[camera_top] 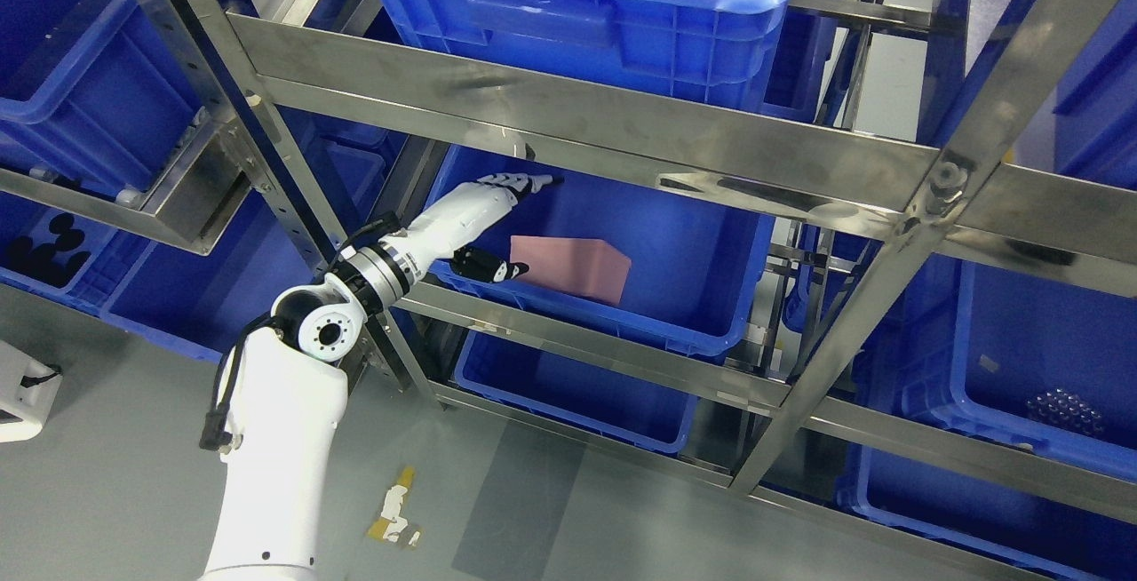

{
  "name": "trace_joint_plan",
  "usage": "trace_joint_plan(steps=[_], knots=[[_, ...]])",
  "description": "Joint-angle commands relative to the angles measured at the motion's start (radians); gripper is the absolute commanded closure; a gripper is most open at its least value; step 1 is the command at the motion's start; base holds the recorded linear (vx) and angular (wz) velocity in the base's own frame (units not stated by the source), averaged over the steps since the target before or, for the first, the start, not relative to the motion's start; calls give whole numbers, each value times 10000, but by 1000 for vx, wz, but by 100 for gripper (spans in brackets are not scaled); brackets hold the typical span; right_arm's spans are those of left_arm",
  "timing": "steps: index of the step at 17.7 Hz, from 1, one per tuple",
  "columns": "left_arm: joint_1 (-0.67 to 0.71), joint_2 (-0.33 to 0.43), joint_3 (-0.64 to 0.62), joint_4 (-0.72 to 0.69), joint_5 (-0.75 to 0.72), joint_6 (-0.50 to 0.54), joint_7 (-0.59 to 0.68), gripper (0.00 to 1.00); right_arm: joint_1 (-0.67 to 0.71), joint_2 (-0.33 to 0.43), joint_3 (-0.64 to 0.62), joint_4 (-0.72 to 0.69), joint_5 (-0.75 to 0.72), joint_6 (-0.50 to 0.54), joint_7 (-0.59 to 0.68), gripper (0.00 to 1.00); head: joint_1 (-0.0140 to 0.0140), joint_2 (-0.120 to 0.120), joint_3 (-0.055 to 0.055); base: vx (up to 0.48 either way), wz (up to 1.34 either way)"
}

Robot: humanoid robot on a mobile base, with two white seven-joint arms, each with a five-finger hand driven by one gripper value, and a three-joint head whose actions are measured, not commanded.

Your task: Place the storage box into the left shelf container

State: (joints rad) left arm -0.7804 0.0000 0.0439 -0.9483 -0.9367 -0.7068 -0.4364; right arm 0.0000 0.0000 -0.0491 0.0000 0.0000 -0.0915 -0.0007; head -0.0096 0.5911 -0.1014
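A pink storage box (577, 267) lies inside the blue container (702, 261) on the middle level of the steel shelf. My left hand (520, 226) reaches into that container from the left. Its fingers (524, 182) are stretched out above the box and its thumb (488, 266) sits at the box's near corner. The hand holds nothing; no gap shows between thumb and box. My right arm does not show.
Steel shelf beams (568, 115) cross above the container and another rail (577, 332) runs below it. More blue bins (577, 3) fill the levels above, below and to both sides. A grey floor with a scrap of tape (395, 510) lies in front.
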Motion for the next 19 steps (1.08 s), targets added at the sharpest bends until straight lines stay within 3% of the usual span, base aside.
trace_joint_plan(steps=[1, 3, 5, 9, 15, 19], knots=[[-126, 175, -1019, 847, 1152, 103, 606, 0, 77, -175, 0, -175, -31, -6, 7, 0, 0, 0, 0, 0, 0], [133, 175, -2226, 756, 3966, 240, 514, 0, 77, -175, 0, -175, -31, -6, 7, 0, 0, 0, 0, 0, 0], [729, 175, -2891, 252, 5815, 409, 529, 0, 77, -175, 0, -175, -31, -6, 7, 0, 0, 0, 0, 0, 0], [2645, 175, -3001, -1847, 7720, 763, 1017, 0, 77, -175, 0, -175, -31, -6, 7, 0, 0, 0, 0, 0, 0], [5699, 175, -2910, -5055, 8629, 1269, 3914, 0, 77, -175, 0, -175, -31, -6, 7, 0, 0, 0, 0, 0, 0], [7218, 175, -2649, -6330, 8661, 1408, 4532, 0, 77, -175, 0, -175, -31, -6, 7, 0, 0, 0, 0, 0, 0]])
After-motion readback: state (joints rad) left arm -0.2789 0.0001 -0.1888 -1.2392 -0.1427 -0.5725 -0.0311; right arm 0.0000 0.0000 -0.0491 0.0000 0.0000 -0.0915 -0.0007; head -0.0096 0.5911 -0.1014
